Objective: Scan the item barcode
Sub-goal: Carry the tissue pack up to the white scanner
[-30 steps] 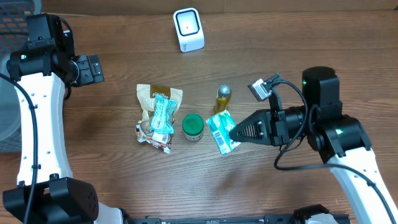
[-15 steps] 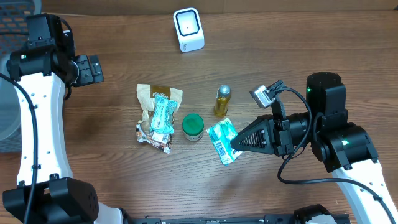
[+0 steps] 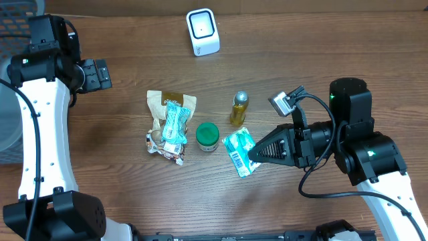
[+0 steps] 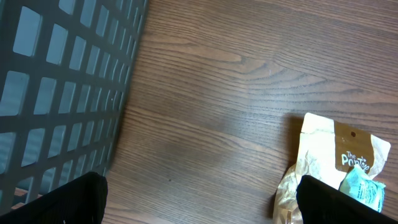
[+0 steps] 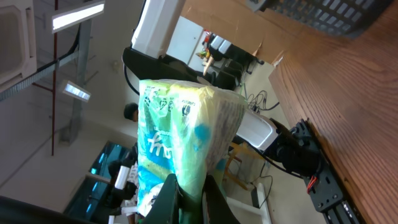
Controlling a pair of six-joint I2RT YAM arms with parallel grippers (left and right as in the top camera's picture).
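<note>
A green and teal packet (image 3: pixel 239 151) with a white barcode label facing up hangs above the table's middle, pinched at its right edge by my right gripper (image 3: pixel 253 153), which is shut on it. In the right wrist view the same packet (image 5: pixel 180 140) rises from between the fingers (image 5: pixel 168 196). The white barcode scanner (image 3: pixel 202 31) stands at the back centre, far from the packet. My left gripper (image 4: pixel 200 198) is open at the far left, over bare wood, with nothing between its black fingers (image 4: pixel 59 199).
A tan snack bag (image 3: pixel 172 102) with a teal bar on it, a green-lidded jar (image 3: pixel 207 136) and a small yellow bottle (image 3: pixel 239 108) lie mid-table. A dark mesh basket (image 4: pixel 56 81) sits at the far left edge.
My right gripper moved slightly toward the front with the packet; since half a second ago it has held still. The left arm has not moved.
</note>
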